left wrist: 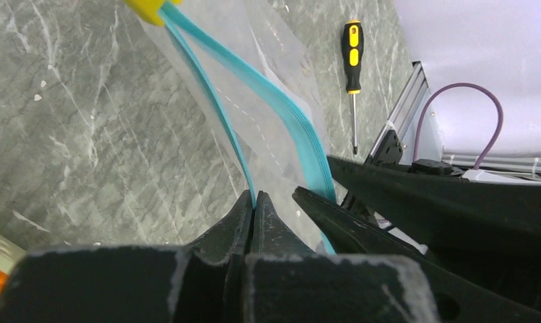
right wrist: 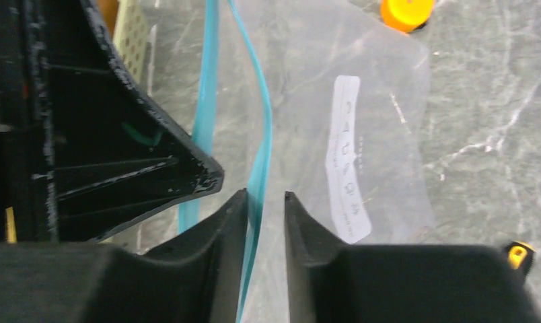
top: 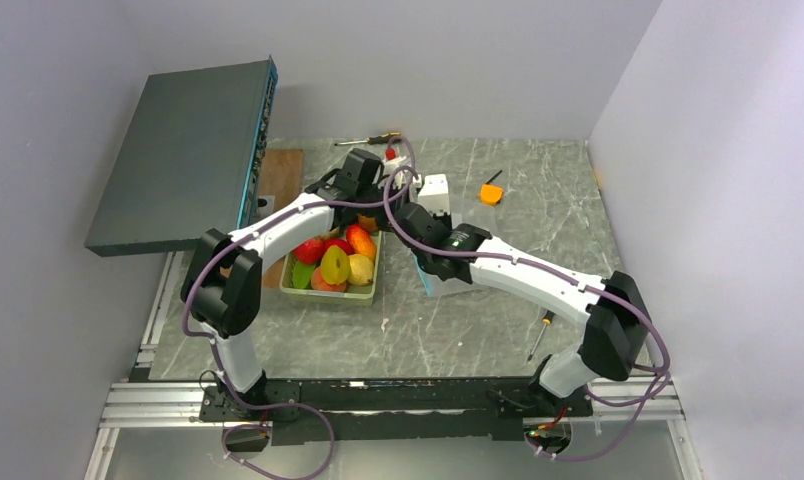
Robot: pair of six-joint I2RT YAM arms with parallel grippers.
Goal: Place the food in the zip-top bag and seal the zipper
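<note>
1. Fingers of my left gripper (left wrist: pixel 254 202) are clenched tip to tip. One lip of the teal zipper (left wrist: pixel 268 87) runs straight into the seam between them, so I read that as a pinch on the zipper.
2. Beyond those fingertips the pinched lip climbs away over the grey marbled table (left wrist: pixel 86 134). The second, broader lip peels off to the right of them, so the mouth stands parted there.
3. My right gripper (right wrist: pixel 266 196) has its fingers a little apart. A teal lip drops through the gap, lying against the inner face of the left finger with clear space to the other, so I call this one released.
4. The left gripper's black finger sits just to the left of my right fingertips. They are close, but I cannot tell whether they touch.
5. The zip-top bag (right wrist: pixel 389 101) spreads out beyond and to the right of the right fingertips. Its white label (right wrist: pixel 348 168) shows just past the right-hand finger.
6. The food (top: pixel 335 263) lies piled in the pale green tray (top: pixel 328 298), off to the left of both pairs of fingers and under my left arm.
7. A yellow-and-black screwdriver (left wrist: pixel 352 60) lies on the table, well beyond and to the right of the left fingertips.
8. A small orange tool (right wrist: pixel 406 10) sits past the bag's far edge, beyond the right fingertips.
</note>
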